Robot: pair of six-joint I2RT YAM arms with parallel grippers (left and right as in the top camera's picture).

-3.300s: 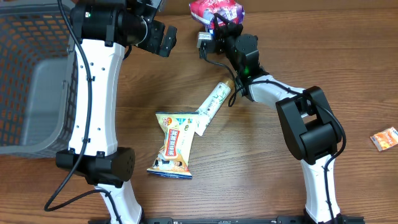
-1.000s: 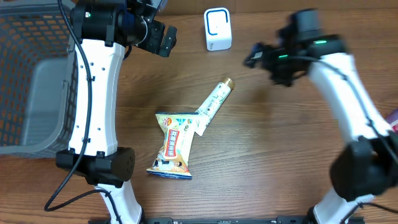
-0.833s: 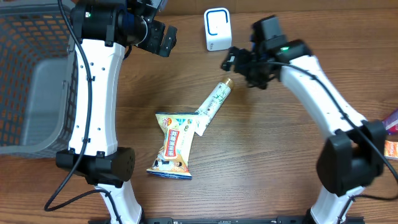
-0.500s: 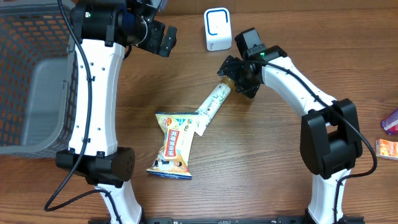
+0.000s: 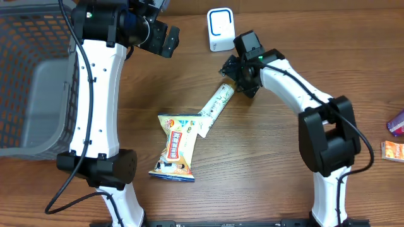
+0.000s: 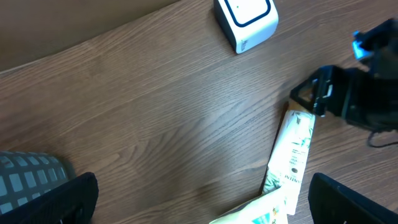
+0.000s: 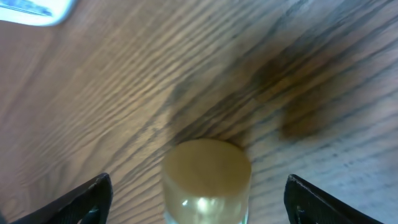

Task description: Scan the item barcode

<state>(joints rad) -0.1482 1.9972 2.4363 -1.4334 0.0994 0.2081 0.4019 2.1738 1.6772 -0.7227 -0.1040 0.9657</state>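
A white tube [image 5: 214, 106] with a gold cap [image 7: 206, 174] lies slanted at the table's middle, its lower end resting on a yellow snack bag [image 5: 177, 146]. My right gripper [image 5: 235, 79] is down at the cap end. In the right wrist view its gripper [image 7: 205, 208] stands open, one black finger [image 7: 87, 199] on each side of the cap with gaps between. The white barcode scanner [image 5: 221, 29] stands at the back. My left gripper [image 5: 161, 38] hangs high and open; its wrist view shows the scanner [image 6: 247, 18], the tube [image 6: 292, 152] and the right gripper [image 6: 336, 99].
A grey mesh basket [image 5: 31, 94] fills the left side. At the right edge lie a red-purple packet [image 5: 396, 123] and an orange packet [image 5: 392, 151]. The left arm's white column stands left of the snack bag.
My right arm has swung in from the right and come down over the tube's cap, jaws narrowing slightly. The left arm, tube and snack bag have not moved.
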